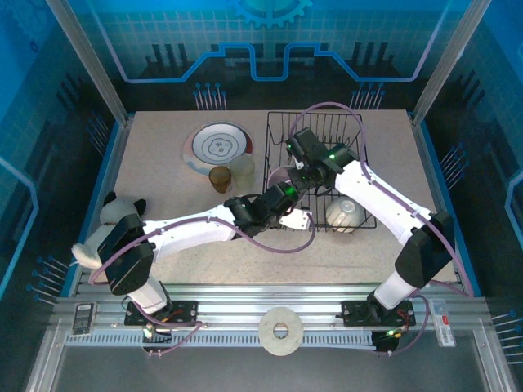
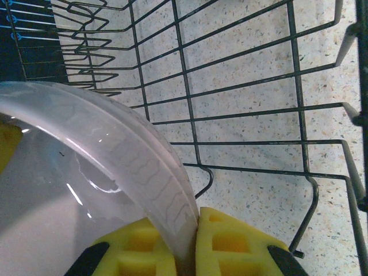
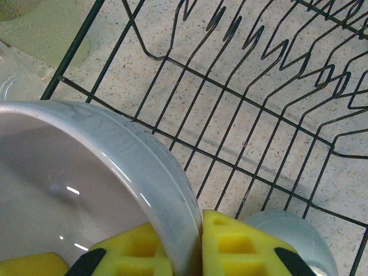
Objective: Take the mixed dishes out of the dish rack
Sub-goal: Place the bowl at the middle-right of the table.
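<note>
Left end effector (image 2: 187, 238) and right end effector (image 3: 195, 241) were each clamped on the rim of a pale bowl (image 1: 278, 175), apparently the same one, inside the dish rack (image 1: 327, 131) toward its left side; the bowl was judged light, rigid, glossy and breakable. Its thin rim was the natural hold; a slip against the wire prongs risked chipping.
</note>
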Robot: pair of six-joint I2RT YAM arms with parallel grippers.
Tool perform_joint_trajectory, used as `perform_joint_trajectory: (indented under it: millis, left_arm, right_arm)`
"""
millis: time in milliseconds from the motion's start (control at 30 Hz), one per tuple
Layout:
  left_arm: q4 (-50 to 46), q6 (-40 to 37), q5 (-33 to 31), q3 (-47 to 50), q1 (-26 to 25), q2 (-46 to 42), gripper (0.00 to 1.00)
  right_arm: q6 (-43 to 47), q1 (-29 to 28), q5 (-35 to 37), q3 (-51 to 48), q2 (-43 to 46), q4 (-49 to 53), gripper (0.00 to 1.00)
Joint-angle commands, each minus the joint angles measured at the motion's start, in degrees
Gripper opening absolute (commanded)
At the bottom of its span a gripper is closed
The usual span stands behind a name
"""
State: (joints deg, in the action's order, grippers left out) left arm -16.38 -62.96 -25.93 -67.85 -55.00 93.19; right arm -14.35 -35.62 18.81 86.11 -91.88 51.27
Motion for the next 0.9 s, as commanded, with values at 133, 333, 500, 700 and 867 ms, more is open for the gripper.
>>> perform_joint_trajectory:
  millis: [133, 333, 500, 700, 867]
  left_arm:
    - [6.27, -0.08, -2.87, -0.86, -0.02, 0.41, 0.25]
    - [8.13, -0.27, -3.02, -0.47, -0.19, 0.13, 0.66]
    - [13.72, -0.91, -4.37, 1.12, -0.80, -0.32, 0.99]
    - [16.89, 1.64, -1.95, 2.38, -1.03, -3.21, 0.99]
    - [15.30, 8.47, 3.65, 2.23, -1.01, -8.46, 0.99]
  right_arm:
    - [-1.51, 2.03, -4.82, -2.01, 2.31, -0.53, 0.00]
    - [-2.26, 3.93, -6.12, -3.54, 2.92, -1.86, 0.00]
    - [-3.19, 6.05, -6.79, -4.79, 4.31, -3.18, 0.00]
    - [-4.32, 8.32, -7.19, -5.98, 5.73, -4.02, 0.00]
    - [-5.58, 10.92, -8.18, -6.93, 6.66, -4.99, 0.00]
